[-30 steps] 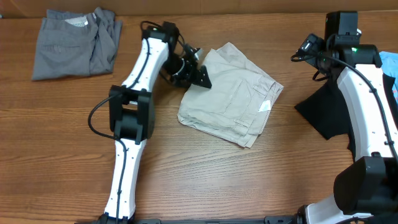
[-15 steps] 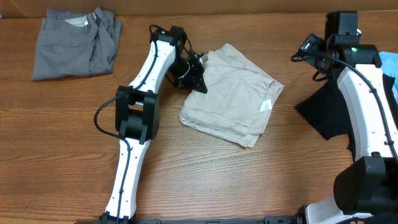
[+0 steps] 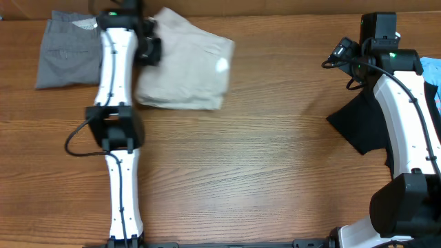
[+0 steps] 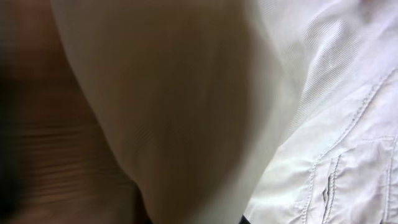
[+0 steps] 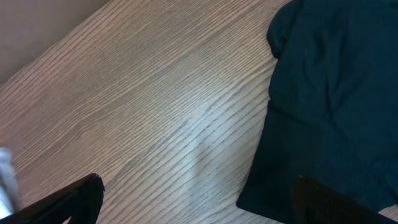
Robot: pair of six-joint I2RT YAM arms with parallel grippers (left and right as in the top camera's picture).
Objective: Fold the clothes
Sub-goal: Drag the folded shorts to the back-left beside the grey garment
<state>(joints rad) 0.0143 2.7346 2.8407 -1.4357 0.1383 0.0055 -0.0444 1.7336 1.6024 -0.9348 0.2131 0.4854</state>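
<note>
- Grey shorts lie folded at the table's far left corner.
- The left gripper sits at the left edge of the beige shorts, just right of the grey pair. Its wrist view is filled with beige cloth, and the jaws are closed on the shorts.
- The beige shorts lie blurred at the far edge, left of centre.
- The right gripper hangs over bare wood, jaws wide apart, holding nothing.
- A black T-shirt lies crumpled at the right, partly under the right arm.
</note>
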